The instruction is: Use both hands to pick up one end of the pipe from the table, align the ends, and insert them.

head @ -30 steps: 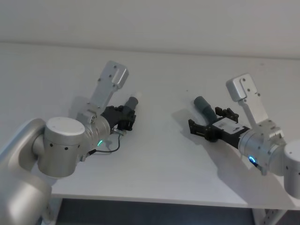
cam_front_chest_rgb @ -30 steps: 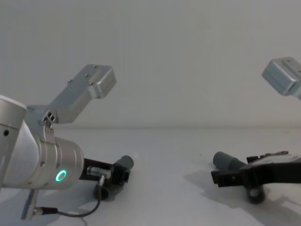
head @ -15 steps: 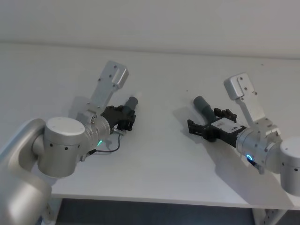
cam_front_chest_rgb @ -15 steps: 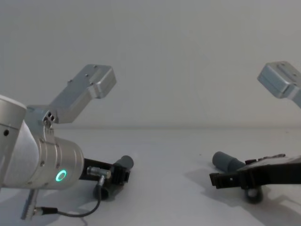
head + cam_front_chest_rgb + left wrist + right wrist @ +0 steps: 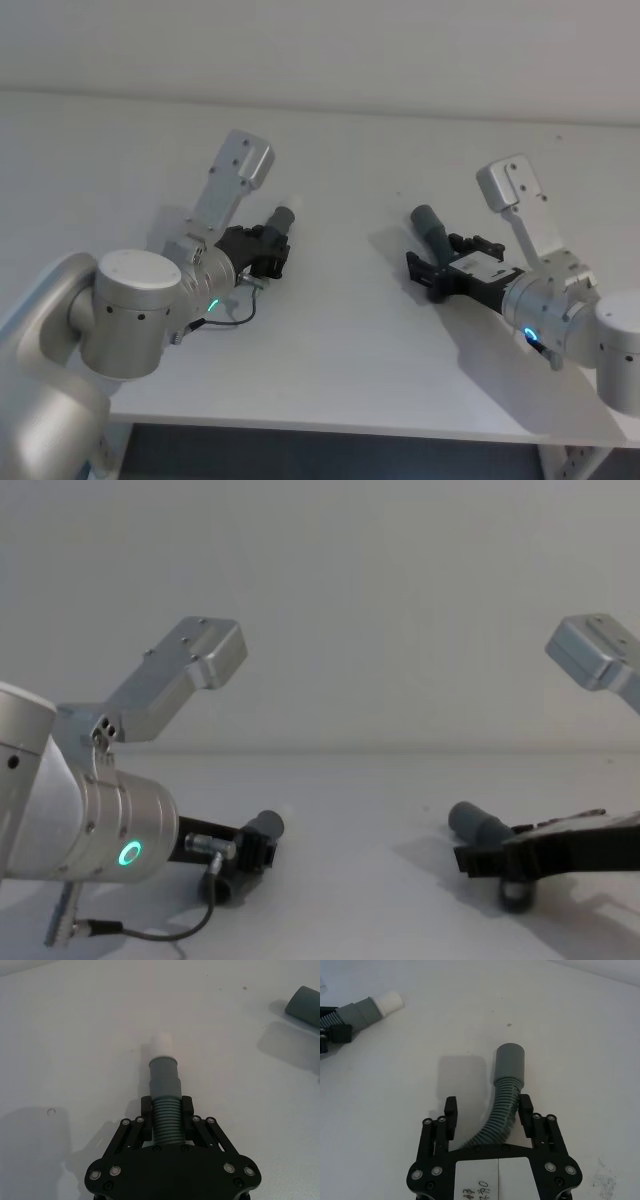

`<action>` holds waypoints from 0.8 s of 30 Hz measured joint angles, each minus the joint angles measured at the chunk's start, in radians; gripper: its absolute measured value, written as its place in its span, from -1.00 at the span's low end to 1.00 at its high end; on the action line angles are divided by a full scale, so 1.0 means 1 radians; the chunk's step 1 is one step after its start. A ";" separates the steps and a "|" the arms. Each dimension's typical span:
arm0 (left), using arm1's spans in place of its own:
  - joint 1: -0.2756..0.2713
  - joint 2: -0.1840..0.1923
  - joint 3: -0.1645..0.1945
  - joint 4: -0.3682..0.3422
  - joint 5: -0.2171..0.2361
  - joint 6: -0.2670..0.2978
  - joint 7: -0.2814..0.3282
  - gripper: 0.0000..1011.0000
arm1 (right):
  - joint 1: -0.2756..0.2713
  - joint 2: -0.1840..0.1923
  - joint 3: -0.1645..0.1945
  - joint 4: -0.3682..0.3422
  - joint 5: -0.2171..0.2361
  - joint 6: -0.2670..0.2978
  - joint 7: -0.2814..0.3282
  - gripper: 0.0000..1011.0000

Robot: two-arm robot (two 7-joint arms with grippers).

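My left gripper [image 5: 167,1110] is shut on the ribbed middle of one pipe piece [image 5: 165,1080], low over the table [image 5: 340,330]. That piece's narrow white end [image 5: 162,1043] points forward, past the fingertips. In the head view the same gripper [image 5: 272,247] sits at centre left. The other pipe piece [image 5: 509,1067] lies on the table, its wide grey collar [image 5: 430,222] pointing away. My right gripper [image 5: 488,1108] is open and straddles its ribbed bend. The hose lies close to one finger [image 5: 526,1108], with a gap to the other. The chest view shows that gripper [image 5: 492,860] low beside the collar [image 5: 474,823].
A thin black cable [image 5: 232,318] loops on the table beside the left wrist. The table's front edge [image 5: 330,425] runs close below both arms. A plain wall stands behind the table.
The right gripper has moved forward along the lying piece and its fingers stand closer together around the ribbed bend. The left arm and its held piece have not moved.
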 joint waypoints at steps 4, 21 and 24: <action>0.000 0.000 0.000 0.000 0.000 0.000 0.000 -0.35 | 0.001 -0.001 0.000 0.001 0.000 0.002 0.000 0.25; 0.000 0.000 0.000 0.000 0.000 0.000 0.000 -0.35 | 0.002 -0.003 0.001 0.004 -0.001 0.004 0.001 -0.50; 0.000 0.000 0.000 0.000 0.000 0.000 0.000 -0.35 | 0.003 -0.004 0.001 0.004 -0.002 0.005 0.001 -0.50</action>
